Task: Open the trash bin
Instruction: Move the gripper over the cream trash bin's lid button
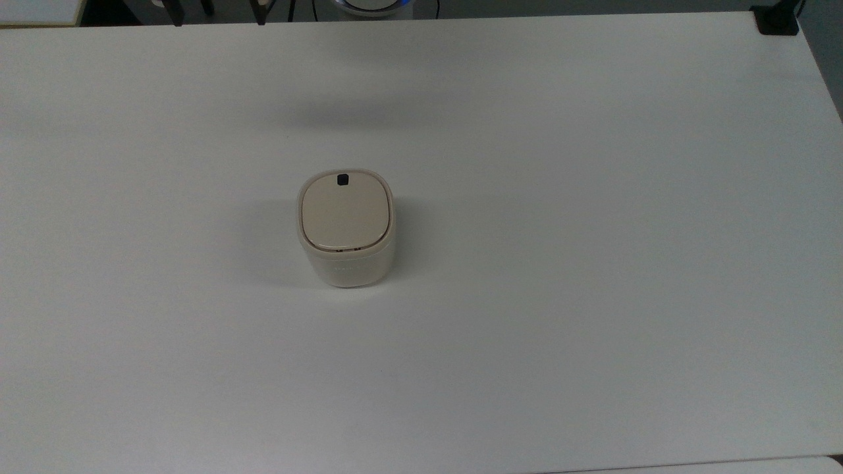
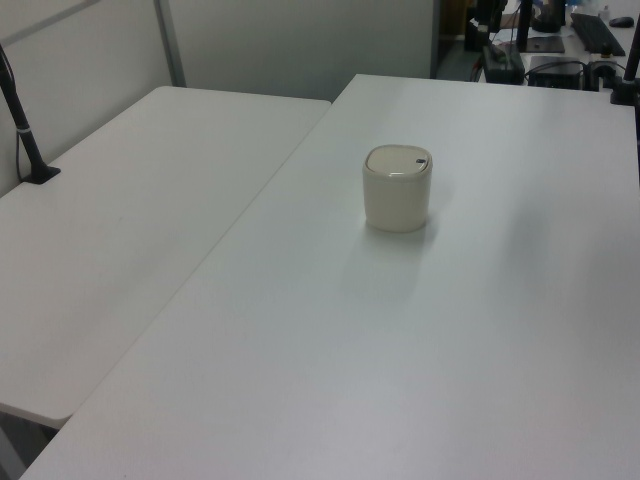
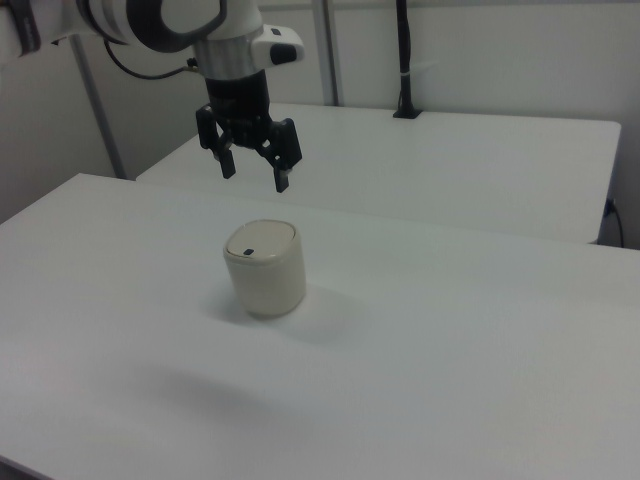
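My two-finger black gripper (image 3: 250, 172) hangs in the air above the white table (image 1: 593, 296), fingers spread wide and empty, pointing straight down. The small cream plastic trash bin (image 1: 345, 227), rounded-square in plan, stands upright near the middle of the table, with nothing else close to it. Its flat tan lid (image 1: 344, 212) lies closed and level inside the rim.

In the right view, the bin (image 3: 265, 268) sits directly below my fingertips and slightly to the right view's right, well apart from them, with clear air between. The small black square button (image 3: 250, 249) lies near the lid edge on the right view's lower left; in the top view the same button (image 1: 342, 180) is at the lid's upper edge, toward the arm's base side of the table. In the left view it (image 2: 422, 162) shows at the left view's right edge of the lid.

As I judge it, the coming move is a nearly straight descent onto that button, with one fingertip leading. The bin has no marked long axis, so only the button side matters.
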{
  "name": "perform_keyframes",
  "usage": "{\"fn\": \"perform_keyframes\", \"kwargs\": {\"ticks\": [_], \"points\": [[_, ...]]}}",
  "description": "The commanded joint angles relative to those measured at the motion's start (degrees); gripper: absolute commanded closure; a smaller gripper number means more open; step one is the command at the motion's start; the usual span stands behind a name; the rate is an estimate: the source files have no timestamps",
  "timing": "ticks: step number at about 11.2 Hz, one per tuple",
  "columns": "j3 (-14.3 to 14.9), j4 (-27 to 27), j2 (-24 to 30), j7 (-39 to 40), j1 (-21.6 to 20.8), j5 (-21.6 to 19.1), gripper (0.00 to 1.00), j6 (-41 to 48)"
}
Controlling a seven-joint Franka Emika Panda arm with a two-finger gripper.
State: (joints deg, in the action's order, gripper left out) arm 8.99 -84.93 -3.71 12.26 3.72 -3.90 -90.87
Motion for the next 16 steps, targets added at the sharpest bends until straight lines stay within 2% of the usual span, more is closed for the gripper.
{"fn": "perform_keyframes", "kwargs": {"ticks": [1,8,12,14,15,16], "points": [[0.07,-1.46,-0.42,2.14,2.33,1.17,0.0,-2.46],[-0.11,-1.38,0.28,2.15,1.73,0.65,0.0,1.92],[-0.11,-1.03,-0.86,2.94,2.08,0.48,0.0,-0.79],[-0.11,-0.94,-2.52,6.63,2.08,-0.4,0.0,-0.97],[-0.11,-0.94,-2.71,6.9,2.26,-2.32,0.06,-0.97],[-0.11,-1.03,-3.06,7.42,2.35,-3.99,0.26,-1.67]]}}
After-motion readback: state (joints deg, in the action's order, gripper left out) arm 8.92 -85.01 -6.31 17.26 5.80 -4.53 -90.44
